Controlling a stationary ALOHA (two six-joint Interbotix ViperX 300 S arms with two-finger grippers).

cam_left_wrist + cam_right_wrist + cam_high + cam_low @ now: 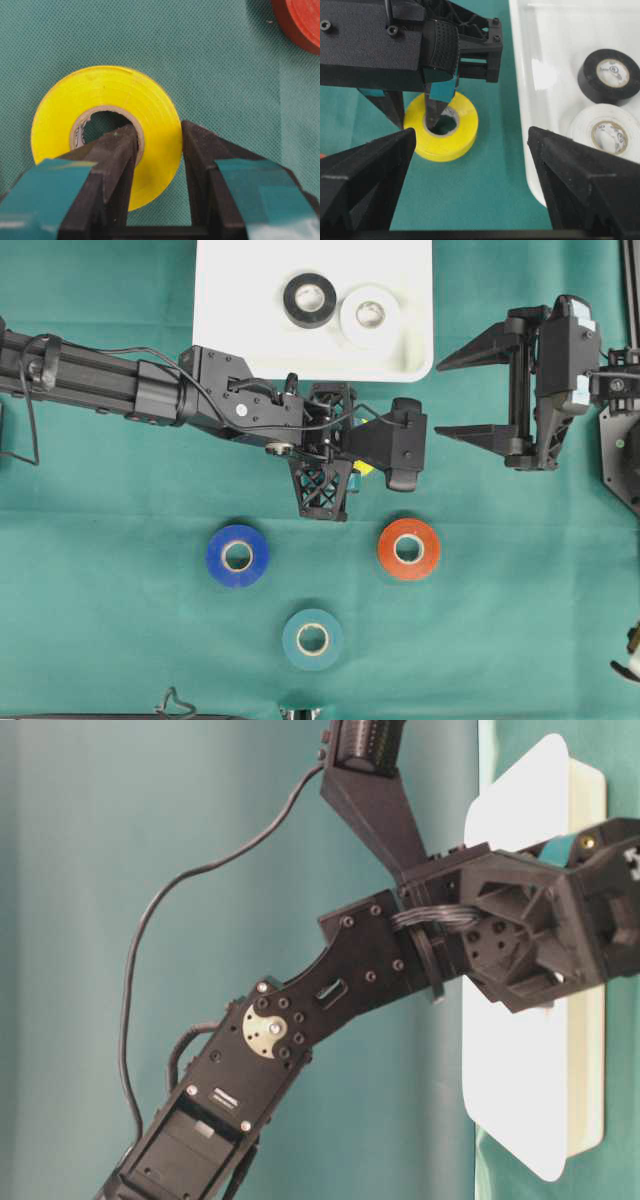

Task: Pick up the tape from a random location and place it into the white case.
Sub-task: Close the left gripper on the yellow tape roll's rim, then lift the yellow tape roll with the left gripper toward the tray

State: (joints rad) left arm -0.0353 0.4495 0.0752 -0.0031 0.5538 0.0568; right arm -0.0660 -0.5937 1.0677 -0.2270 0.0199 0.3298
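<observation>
My left gripper (159, 131) is shut on a yellow tape roll (100, 95) that lies flat on the green cloth. One finger stands inside the roll's core and the other against its outer face. From overhead only a sliver of the yellow tape (364, 469) shows under the left wrist, just below the white case (215, 340). The case holds a black roll (309, 300) and a white roll (369, 317). My right gripper (442, 398) hangs open to the right of the case with nothing between its fingers, facing the yellow tape (462, 125).
Three more rolls lie on the cloth nearer the front: blue (237, 556), orange-red (408, 548) and teal (312, 639). The left arm stretches across from the left edge. The case's near rim (530, 75) is close to the yellow roll.
</observation>
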